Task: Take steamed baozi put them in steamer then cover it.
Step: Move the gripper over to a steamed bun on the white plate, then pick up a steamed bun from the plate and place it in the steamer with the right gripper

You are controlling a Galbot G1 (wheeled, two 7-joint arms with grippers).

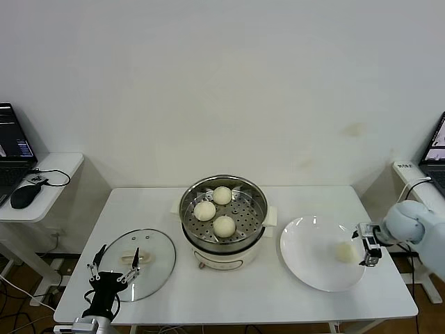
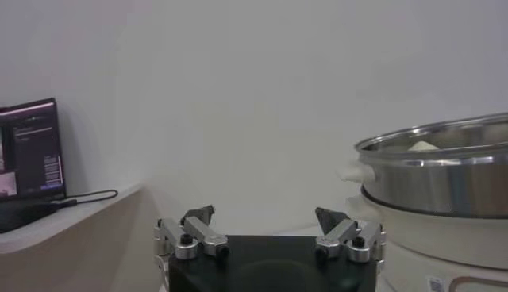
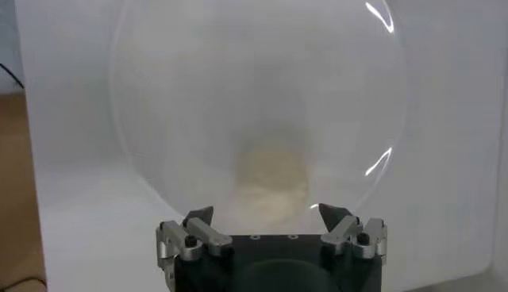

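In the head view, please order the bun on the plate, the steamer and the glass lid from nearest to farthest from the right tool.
From the open right tool:
1. The bun on the plate, just beside the tool, on the table's right side.
2. The steamer, at the table's middle, three buns inside.
3. The glass lid, flat on the table's left side, by the left tool.

In the right wrist view, the last small cream-white bun (image 3: 271, 176) on the flat white round plate (image 3: 159, 95) shows only as a blurred pale patch at the centre. In the left wrist view, the shiny steel steamer basket (image 2: 440, 178) is cut off by the right edge; only one bun's top (image 2: 422, 146) peeks above its rim. An open black laptop (image 1: 12, 147) is cropped at the head view's left edge.
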